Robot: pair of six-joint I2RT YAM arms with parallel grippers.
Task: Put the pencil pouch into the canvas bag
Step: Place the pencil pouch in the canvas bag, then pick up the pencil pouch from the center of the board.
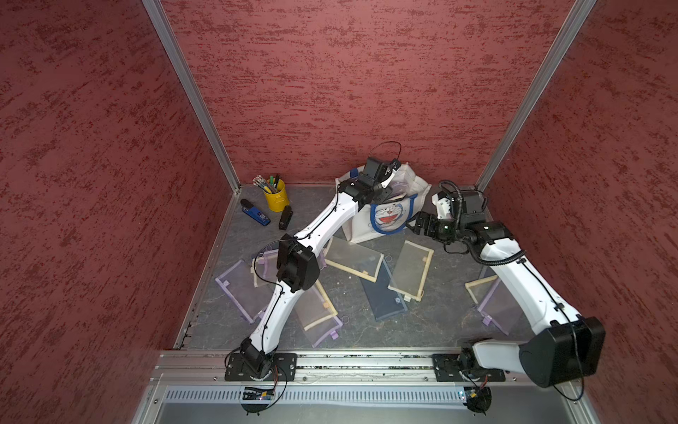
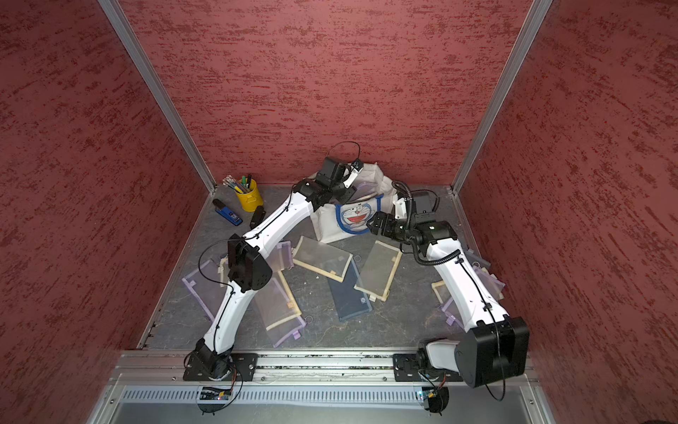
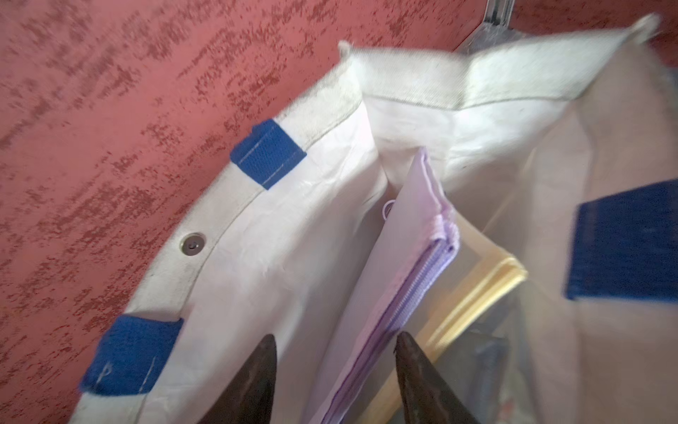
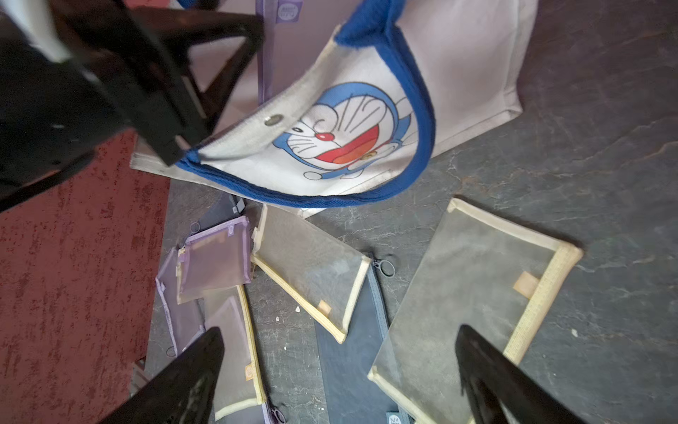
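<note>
Left gripper: jaws partway apart above the open mouth of the canvas bag. The zipper edge of the pencil pouch runs between the fingertips, and no pinch on it shows.
Pencil pouch: lilac mesh, standing on edge inside the canvas bag, down its middle.
Canvas bag: white with blue handles and a cat face on the front. It stands upright between 12 and 1 o'clock on the table, close to the back wall.
Yellow-trimmed pouch: also inside the bag, just beside the lilac one.
Right gripper: jaws spread wide and empty, above the table at 2 o'clock, near the bag's front.
Loose pouches: two cream-trimmed mesh pouches overlap a navy pouch at the centre. More lilac pouches lie at 9 o'clock.
Pen cup: yellow, at 11 o'clock, with pens standing in it.
</note>
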